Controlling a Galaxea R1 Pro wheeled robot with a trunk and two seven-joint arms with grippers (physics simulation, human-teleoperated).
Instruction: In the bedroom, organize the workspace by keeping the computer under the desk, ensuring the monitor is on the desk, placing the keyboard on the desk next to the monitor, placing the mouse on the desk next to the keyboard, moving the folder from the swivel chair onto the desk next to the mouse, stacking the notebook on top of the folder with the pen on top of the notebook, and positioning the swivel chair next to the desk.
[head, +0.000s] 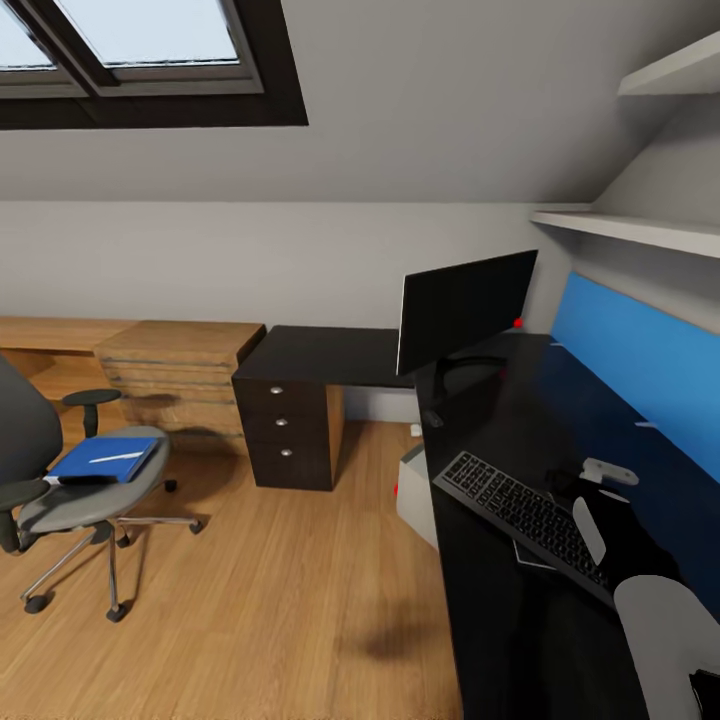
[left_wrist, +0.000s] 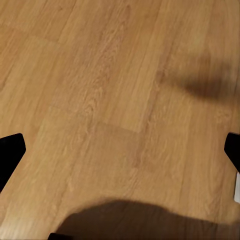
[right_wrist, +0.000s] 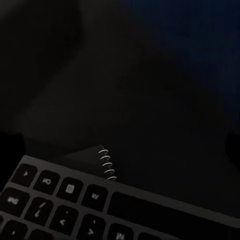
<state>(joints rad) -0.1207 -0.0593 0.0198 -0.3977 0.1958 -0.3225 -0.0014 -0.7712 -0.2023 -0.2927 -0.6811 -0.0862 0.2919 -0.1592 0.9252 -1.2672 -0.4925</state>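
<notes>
Blue folder: flat on swivel chair seat, white pen on top, well off to my left, long axis slanting toward the desk. Left gripper: jaws spread, empty, over floor, nearer. Right gripper over keyboard; state unreadable.

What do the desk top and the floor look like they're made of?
The glossy black L-shaped desk top: probably lacquered board or laminate, since it mirrors the blue wall panel. The light brown plank floor: wood or wood-look laminate, showing grain and plank seams.

Skylight above grey walls; wood floor; blue panel; white shelves.
</notes>
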